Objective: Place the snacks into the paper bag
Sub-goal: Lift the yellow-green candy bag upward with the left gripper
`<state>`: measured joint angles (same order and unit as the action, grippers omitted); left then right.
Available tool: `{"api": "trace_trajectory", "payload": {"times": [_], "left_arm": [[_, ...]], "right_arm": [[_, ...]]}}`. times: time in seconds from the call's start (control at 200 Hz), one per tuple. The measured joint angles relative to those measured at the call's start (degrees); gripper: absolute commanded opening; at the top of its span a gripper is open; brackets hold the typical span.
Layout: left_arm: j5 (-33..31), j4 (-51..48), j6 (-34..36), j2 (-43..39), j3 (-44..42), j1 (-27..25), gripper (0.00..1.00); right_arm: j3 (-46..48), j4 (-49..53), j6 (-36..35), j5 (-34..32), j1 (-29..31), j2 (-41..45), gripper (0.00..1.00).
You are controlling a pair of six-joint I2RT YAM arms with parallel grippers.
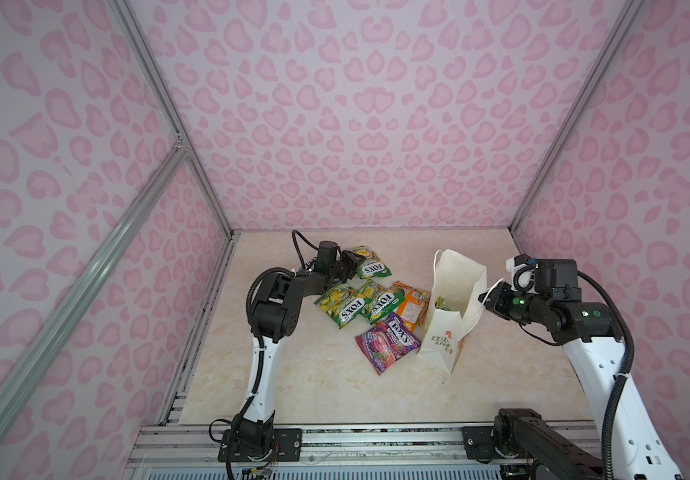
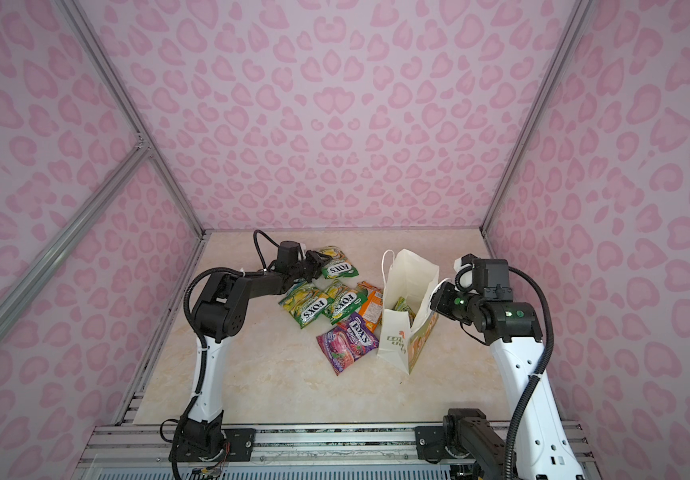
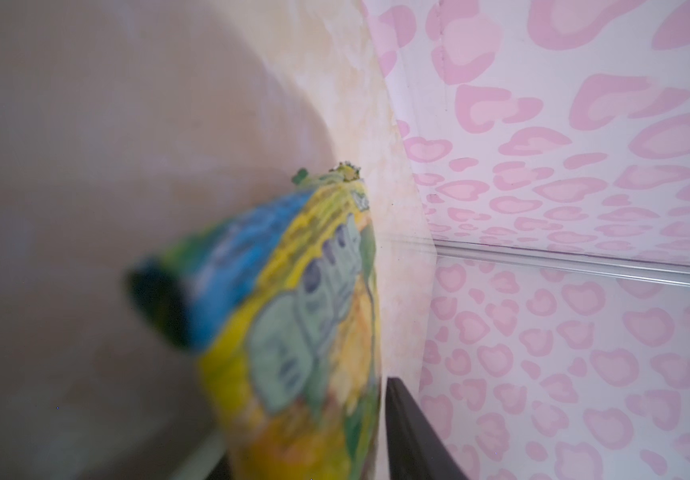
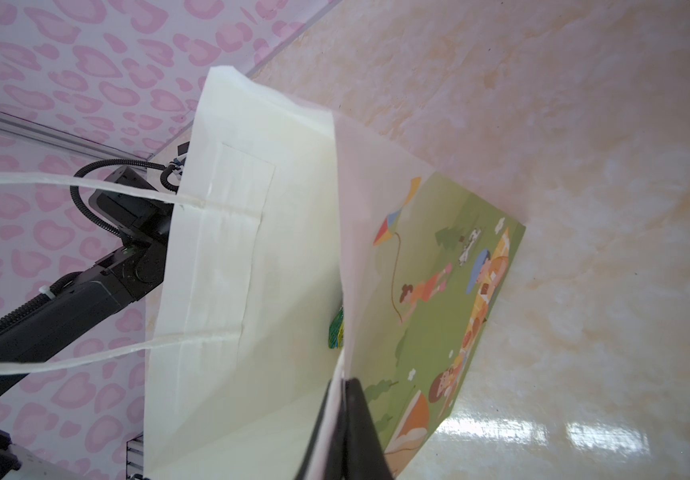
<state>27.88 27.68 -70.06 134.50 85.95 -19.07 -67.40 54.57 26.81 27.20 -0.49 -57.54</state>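
White paper carrier bag stands on the beige marbled desk, its rim pinched by the clenched right claw, with one green pouch inside; five glossy pouches lie outside, the farthest green-yellow pouch between the jaws of the left claw, grip unconfirmed.

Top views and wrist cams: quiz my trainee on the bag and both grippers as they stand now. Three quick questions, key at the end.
1. True or false: the bag lies flat with its mouth closed.
2. What colour is the pouch at the left gripper?
3. The right gripper is shut on: A) the bag's rim; B) a pouch; C) nothing.

Key: 1 false, it stands open. 2 green and yellow. 3 A.
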Motion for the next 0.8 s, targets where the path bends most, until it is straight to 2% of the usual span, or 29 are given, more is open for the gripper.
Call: {"api": "trace_trajectory", "payload": {"times": [0.06,0.31,0.62,0.8], "left_arm": [[0.63,1.75,-0.39,0.0,0.0,0.02,0.27],[2.14,4.07,-0.39,-0.61,0.04,0.09,0.18],[3.98,4.13,-1.79,-1.64,0.15,0.48,0.13],[4.85,3.58,-0.28,-7.67,-1.75,0.52,0.12]], "right_arm": [[0.0,0.02,-0.02,0.0,0.0,0.0,0.0],[0.24,-0.09,-0.07,0.02,0.02,0.04,0.0],[0.61,-0.28,-0.09,0.02,-0.02,0.17,0.0],[0.68,-0.5,-0.24,0.02,-0.11,-0.13,0.0]]}}
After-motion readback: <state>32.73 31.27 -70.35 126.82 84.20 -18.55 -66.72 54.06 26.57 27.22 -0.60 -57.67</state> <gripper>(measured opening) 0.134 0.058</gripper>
